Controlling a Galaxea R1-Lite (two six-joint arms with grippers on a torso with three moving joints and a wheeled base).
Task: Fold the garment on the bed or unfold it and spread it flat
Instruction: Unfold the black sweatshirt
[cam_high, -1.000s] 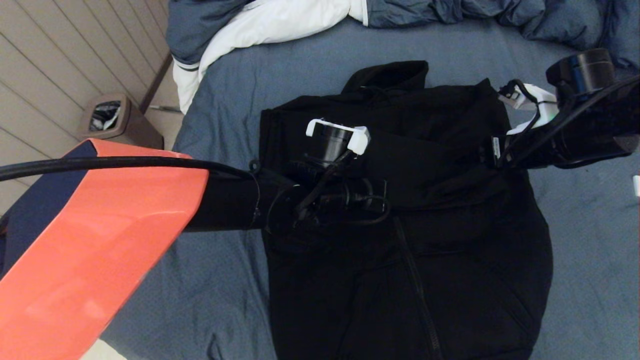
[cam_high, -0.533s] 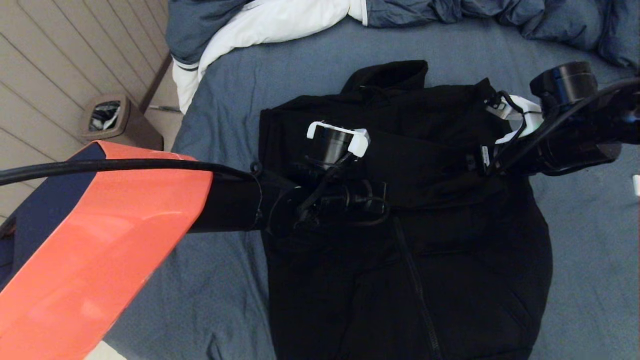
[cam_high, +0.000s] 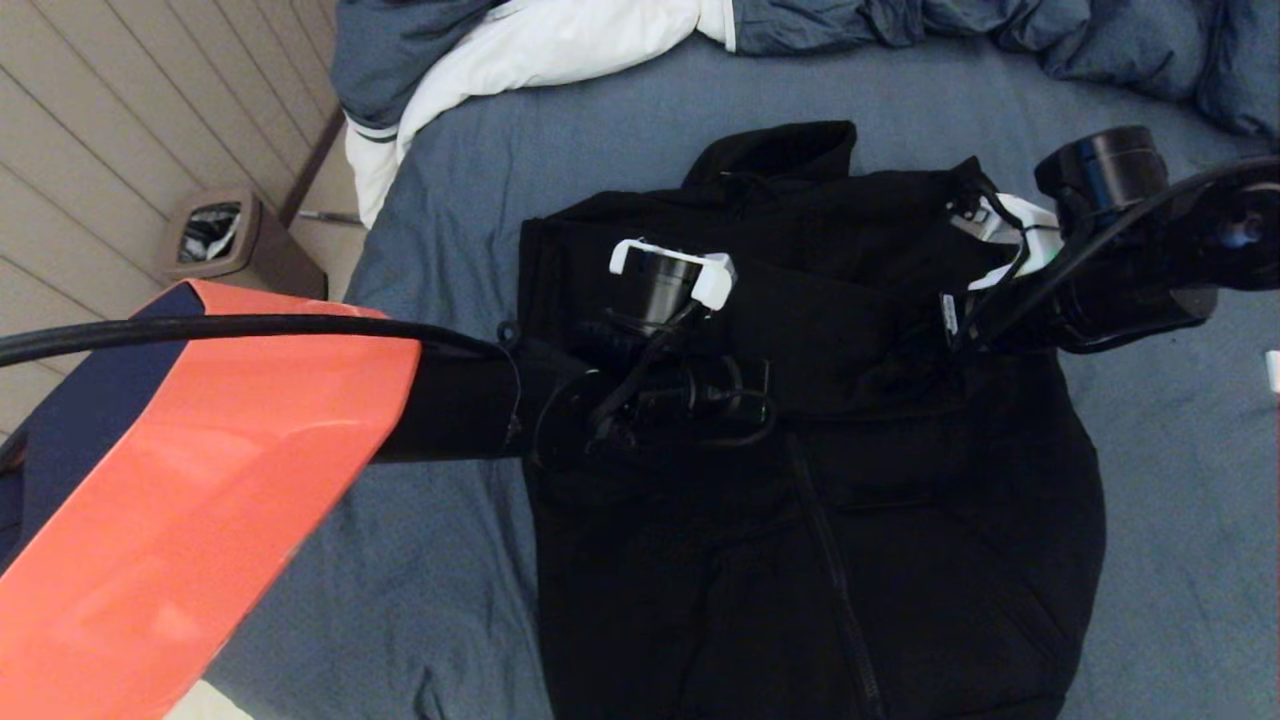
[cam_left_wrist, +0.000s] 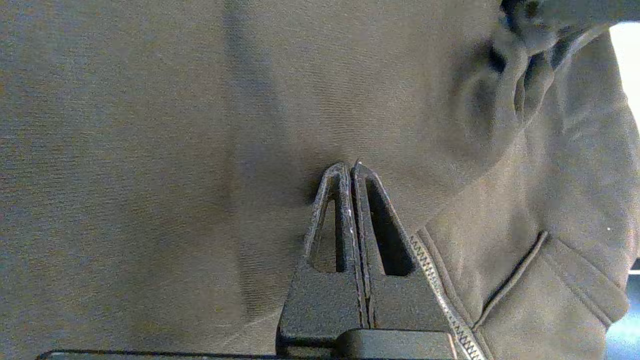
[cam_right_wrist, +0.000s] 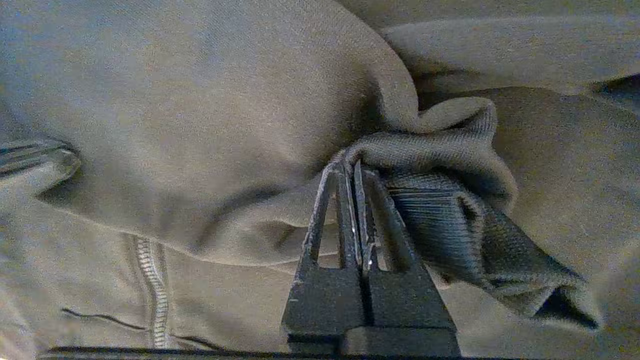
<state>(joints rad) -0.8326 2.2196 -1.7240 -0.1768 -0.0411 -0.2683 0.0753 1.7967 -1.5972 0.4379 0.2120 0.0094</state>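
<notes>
Midway through folding: hoodie (cam_high: 800, 450) on bed (cam_high: 450, 200), sleeves crossed over chest; right gripper (cam_right_wrist: 354, 167) clenched on cuff, left gripper (cam_left_wrist: 350, 167) clenched empty.

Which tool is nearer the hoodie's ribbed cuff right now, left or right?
Right. The right tool is shut at the ribbed cuff, tips at its edge. The left tool is shut on the hoodie chest beside the zipper, no cuff nearby.

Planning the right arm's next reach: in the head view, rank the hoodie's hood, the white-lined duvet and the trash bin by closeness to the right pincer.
1. Hood, just beyond the right pincer, toward the left.
2. Duvet, at the bed's far end.
3. Trash bin, on the floor, far left.
</notes>
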